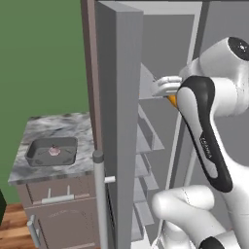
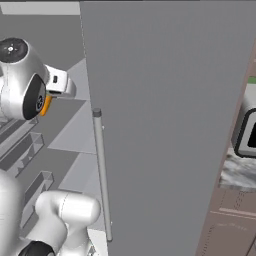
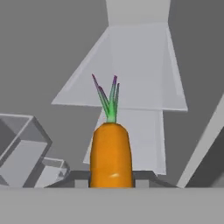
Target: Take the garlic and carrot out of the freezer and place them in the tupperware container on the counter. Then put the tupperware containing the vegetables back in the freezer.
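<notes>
My gripper [image 3: 111, 183] clamps the carrot [image 3: 110, 153] inside the freezer [image 1: 119, 73] — shelf edges close below, open space ahead.

Arm link [image 1: 206, 146] bears small lettering — too blurred, perhaps a brand

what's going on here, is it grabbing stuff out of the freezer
Yes. The arm reaches into the open freezer, and its gripper is shut on the carrot, which stands between the fingertips with its green top pointing away, among the slanted shelves. On the counter to the left, the tupperware container already has the garlic in it. The carrot has not reached the container yet.
</notes>
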Robot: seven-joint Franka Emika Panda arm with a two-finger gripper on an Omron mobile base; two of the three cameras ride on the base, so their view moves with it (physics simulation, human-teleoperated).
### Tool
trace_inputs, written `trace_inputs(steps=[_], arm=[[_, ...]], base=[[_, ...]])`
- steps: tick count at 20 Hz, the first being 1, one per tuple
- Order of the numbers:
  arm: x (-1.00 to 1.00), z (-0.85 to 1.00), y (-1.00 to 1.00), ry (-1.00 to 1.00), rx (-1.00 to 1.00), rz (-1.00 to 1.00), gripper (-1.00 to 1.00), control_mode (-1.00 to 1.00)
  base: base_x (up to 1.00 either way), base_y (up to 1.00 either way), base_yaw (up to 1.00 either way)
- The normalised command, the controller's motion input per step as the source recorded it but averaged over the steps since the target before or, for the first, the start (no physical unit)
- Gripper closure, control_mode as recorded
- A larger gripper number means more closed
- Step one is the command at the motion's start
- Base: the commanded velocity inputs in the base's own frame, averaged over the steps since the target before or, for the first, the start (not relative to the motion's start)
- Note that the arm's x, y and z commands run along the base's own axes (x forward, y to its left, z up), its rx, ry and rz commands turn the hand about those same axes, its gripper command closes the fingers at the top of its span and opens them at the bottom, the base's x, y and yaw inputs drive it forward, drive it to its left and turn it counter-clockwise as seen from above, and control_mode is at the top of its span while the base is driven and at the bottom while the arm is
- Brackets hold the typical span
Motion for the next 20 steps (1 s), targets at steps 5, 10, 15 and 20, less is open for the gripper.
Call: trace_inputs(steps=[5,10,15,20], arm=[[-0.94,0.03,-0.21,0.10,0.00,-0.01,1.00,-1.00],[-0.73,0.00,-0.24,0.14,0.00,-0.02,1.00,-1.00],[-0.59,0.00,-0.17,0.16,0.00,-0.01,1.00,-1.00],[-0.21,0.00,0.00,0.11,0.00,-0.04,1.00,1.00]], base=[[0.00,0.00,0.00],[0.00,0.00,0.00],[0.00,0.00,0.00],[-0.14,0.00,-0.04]])
